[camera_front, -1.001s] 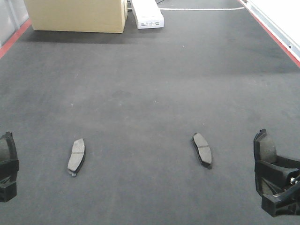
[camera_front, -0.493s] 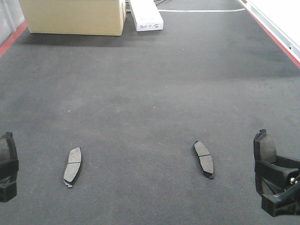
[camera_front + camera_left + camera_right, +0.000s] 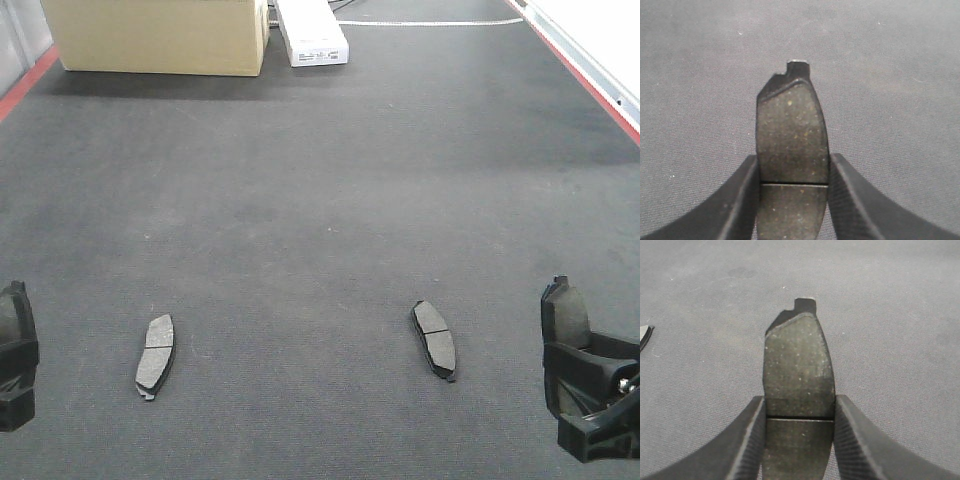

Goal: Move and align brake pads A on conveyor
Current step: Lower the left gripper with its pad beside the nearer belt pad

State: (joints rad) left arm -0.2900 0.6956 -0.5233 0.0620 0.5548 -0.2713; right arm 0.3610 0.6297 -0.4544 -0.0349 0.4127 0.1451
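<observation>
The exterior front-facing view shows the conveyor [image 3: 320, 200] as a wide dark belt running away from both arms, with a red strip [image 3: 585, 75] along its far right edge and another red strip [image 3: 25, 85] at the far left. Well ahead of the grippers, at the belt's far end, stand a cardboard box [image 3: 160, 35] and a white box [image 3: 312, 32] just beside it; all the belt between them and the grippers lies bare. Two brake pads lie flat on the belt between the two arms: one brake pad [image 3: 154, 356] just inward of the left gripper [image 3: 12, 360], the other brake pad [image 3: 434, 340] inward of the right gripper [image 3: 585, 385], the two well apart. In the left wrist view the left gripper's fingers [image 3: 742, 200] are pressed against both long sides of a third brake pad [image 3: 791, 150], pinching it near its groove, its notched end pointing forward over the belt. The right wrist view shows the same: the fingers [image 3: 852, 440] clamp a fourth brake pad [image 3: 798, 375] at its groove.
</observation>
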